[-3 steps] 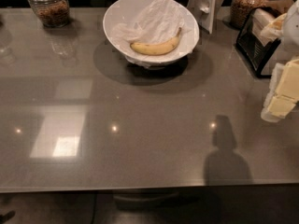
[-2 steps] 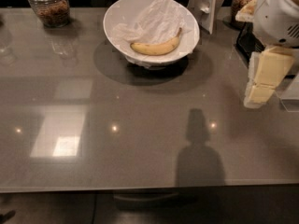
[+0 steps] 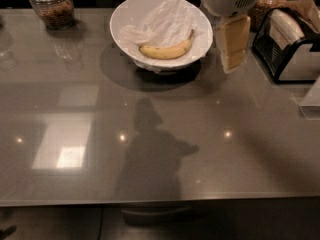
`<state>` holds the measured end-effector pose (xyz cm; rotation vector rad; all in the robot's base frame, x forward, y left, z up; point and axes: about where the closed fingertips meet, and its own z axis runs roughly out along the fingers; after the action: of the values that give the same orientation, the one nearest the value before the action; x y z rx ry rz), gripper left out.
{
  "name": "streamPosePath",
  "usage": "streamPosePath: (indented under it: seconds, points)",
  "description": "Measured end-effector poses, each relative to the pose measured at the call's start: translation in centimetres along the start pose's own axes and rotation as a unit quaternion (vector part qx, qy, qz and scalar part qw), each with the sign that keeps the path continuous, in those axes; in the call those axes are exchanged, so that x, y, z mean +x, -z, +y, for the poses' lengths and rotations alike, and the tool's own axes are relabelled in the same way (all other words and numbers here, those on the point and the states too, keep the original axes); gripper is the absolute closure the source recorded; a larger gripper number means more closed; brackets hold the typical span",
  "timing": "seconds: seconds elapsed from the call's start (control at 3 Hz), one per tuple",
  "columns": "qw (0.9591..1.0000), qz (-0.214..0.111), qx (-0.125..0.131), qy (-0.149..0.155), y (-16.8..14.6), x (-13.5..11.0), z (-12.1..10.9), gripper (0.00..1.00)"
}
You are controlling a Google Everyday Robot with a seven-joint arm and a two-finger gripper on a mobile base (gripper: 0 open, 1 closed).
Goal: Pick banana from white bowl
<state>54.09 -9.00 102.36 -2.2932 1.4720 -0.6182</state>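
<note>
While curved yellow banana [image 3: 166, 50] lies in wide white paper-lined bowl [image 3: 121, 15] far centre, cream gripper [image 3: 231, 46] hovers just right of its rim, open/closed can't tell; approach phase, next shift left and descend

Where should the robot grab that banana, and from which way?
Probably its thick middle, from above, across the narrow width: the banana lies flat on paper in the white bowl, whose rim blocks side approaches. The gripper hangs just right of the bowl.

The gripper [image 3: 231, 51] hangs at upper right, pointing down at a tilt.
</note>
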Motion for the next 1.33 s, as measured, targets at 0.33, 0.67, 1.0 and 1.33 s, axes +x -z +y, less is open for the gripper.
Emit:
streamPosePath:
  seconds: [0.33,0.67,1.0,1.33]
  points:
    - [1.0,0.0,0.0,0.0,0.0,0.0,0.0,0.0]
    - [0.9995,0.007,0.028,0.012,0.0,0.3,-1.7,0.0]
    - [0.9971,0.006,0.062,0.044,-0.8,0.4,-5.5,0.0]
    - [0.9947,-0.016,0.077,0.066,-2.7,0.2,-9.2,0.0]
